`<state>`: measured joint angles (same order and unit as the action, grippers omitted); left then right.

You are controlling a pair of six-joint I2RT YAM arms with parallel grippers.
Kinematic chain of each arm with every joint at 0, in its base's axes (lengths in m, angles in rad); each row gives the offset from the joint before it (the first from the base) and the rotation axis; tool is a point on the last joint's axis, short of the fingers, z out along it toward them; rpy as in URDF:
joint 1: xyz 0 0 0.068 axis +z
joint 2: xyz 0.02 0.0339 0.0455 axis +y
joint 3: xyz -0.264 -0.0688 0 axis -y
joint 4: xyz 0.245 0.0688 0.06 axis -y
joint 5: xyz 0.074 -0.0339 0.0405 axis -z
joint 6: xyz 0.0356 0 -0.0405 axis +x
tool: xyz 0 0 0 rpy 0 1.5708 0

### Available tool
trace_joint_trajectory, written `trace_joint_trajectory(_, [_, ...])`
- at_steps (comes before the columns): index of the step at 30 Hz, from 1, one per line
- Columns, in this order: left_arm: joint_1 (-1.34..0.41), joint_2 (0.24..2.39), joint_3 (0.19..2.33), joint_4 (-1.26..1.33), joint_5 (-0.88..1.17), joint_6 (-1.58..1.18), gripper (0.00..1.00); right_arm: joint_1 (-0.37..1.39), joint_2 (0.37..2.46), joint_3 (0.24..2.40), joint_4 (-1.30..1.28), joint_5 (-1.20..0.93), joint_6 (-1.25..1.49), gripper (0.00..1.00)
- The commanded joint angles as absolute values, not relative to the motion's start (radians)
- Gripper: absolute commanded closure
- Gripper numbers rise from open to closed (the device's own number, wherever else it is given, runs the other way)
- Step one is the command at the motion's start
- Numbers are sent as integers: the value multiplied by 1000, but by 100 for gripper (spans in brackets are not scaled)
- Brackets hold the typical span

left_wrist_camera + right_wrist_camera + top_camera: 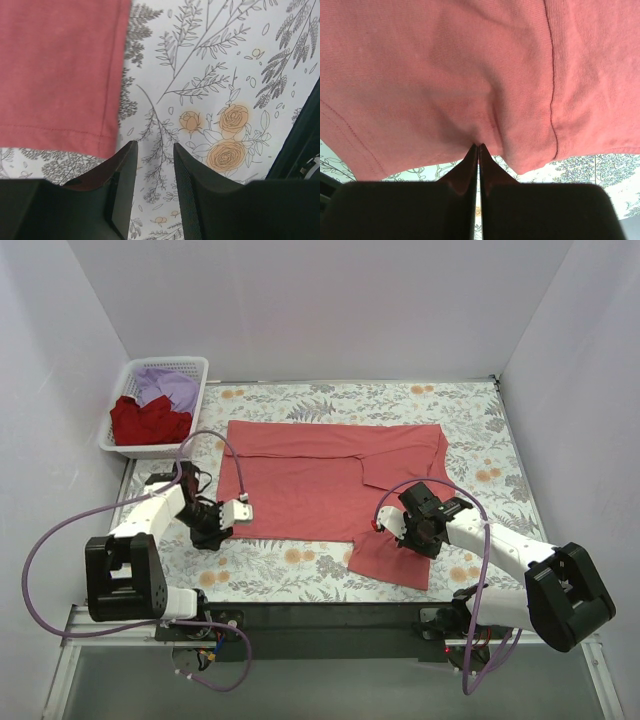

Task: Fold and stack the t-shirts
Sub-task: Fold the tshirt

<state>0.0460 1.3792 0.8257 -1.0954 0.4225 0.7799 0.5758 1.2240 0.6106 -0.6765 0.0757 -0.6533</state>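
1. Close to the near edge of the bench (300,612), right of the middle, the right arm (480,535) has its jaws pressed tight on a small pinch of the coral tee (300,480), in the flap that reaches nearest that edge. The pinch looks shallow. A quick lift could let the fabric slip out, or take only the top layer
2. Toward the near-left, the left arm (150,515) has its jaws narrow with nothing between them. They sit over the floral cloth (470,430), just beside the tee's near-left corner. Closing there would likely miss the hem, or nip the floral cloth and drag it along
3. One side of the tee is held and the other is not, so a lift now would probably skew the tee and crease it
4. The coral tee lies flat across the middle of the bench, with layers already folded over toward its far-right. A hard pull from the near edge could open them again
5. At the far-left corner the basket (170,360) holds the dark red tee (148,422) and the lavender tee (170,385), bunched and touching. Taking one out may drag the other with it
6. Count: two arms, two sets of jaws, three tees (one on the bench, two in the basket), one floral cloth, one basket
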Motion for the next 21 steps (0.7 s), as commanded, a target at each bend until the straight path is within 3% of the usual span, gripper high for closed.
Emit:
trace_joint_trajectory(1, [17,1306,747,-976,370,876,67,569,1200,621,-667,77,-649,99])
trace_joint_trajectory(21, [-21,1396,700,-810,316,905,68,551,1207,634,-672,87,-670,99])
